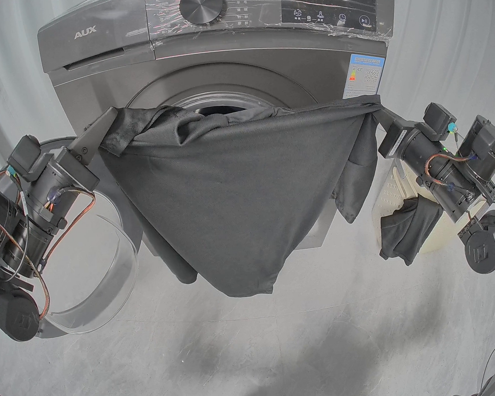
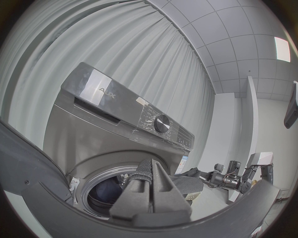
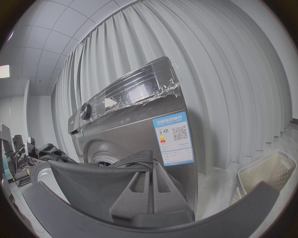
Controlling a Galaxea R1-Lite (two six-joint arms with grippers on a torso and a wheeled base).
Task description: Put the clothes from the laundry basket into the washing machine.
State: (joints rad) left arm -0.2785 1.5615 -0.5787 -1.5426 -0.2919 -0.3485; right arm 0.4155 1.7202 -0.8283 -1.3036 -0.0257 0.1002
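Note:
A dark grey garment [image 1: 230, 191] hangs stretched between my two grippers in front of the washing machine [image 1: 114, 65]. My left gripper [image 1: 109, 126] is shut on its left corner and my right gripper [image 1: 379, 110] is shut on its right corner. The cloth sags to a point well above the floor and covers most of the drum opening [image 1: 220, 105]. In the left wrist view the closed fingers [image 2: 151, 178] pinch dark fabric before the open drum [image 2: 104, 193]. The right wrist view shows the garment [image 3: 93, 186] spreading away from my shut right gripper [image 3: 151, 173].
The machine's round door [image 1: 91, 253] stands swung open at the left. A cream laundry basket [image 1: 393, 193] sits on the floor at the right of the machine, with another dark garment [image 1: 408, 226] draped over its rim. The grey floor in front is bare.

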